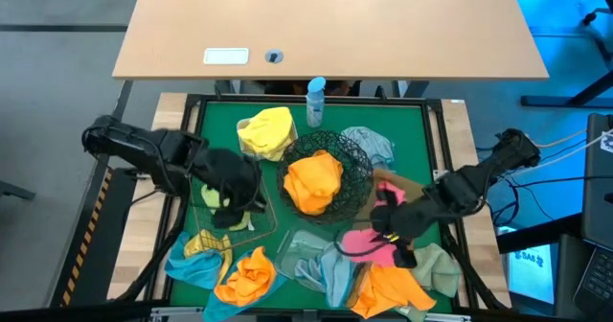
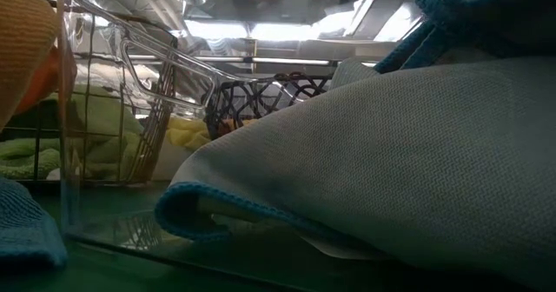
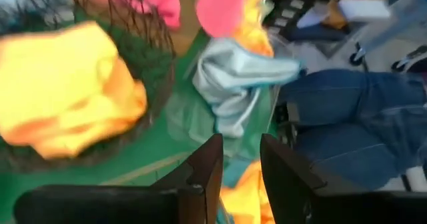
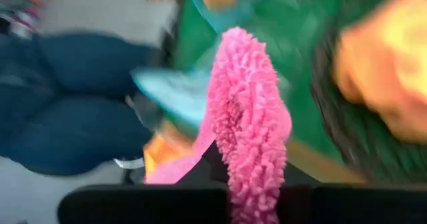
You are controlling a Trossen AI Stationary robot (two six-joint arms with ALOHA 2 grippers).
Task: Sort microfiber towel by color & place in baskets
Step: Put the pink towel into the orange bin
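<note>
My right end effector is clamped on a pink towel at the mat's right side, beside the round wire bowl. I'd lift it clear of the neighbouring cloths before carrying it off. My left end effector, fingers apart and empty, moves over the rectangular wire basket.

I count three orange towels, two pink, one yellow, one spray bottle, and two grippers: left, right.

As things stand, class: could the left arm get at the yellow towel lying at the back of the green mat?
Probably yes. The left gripper is open and empty, and the yellow towel lies uncovered on its own side of the mat, beside the black wire bowl, with nothing between.
</note>
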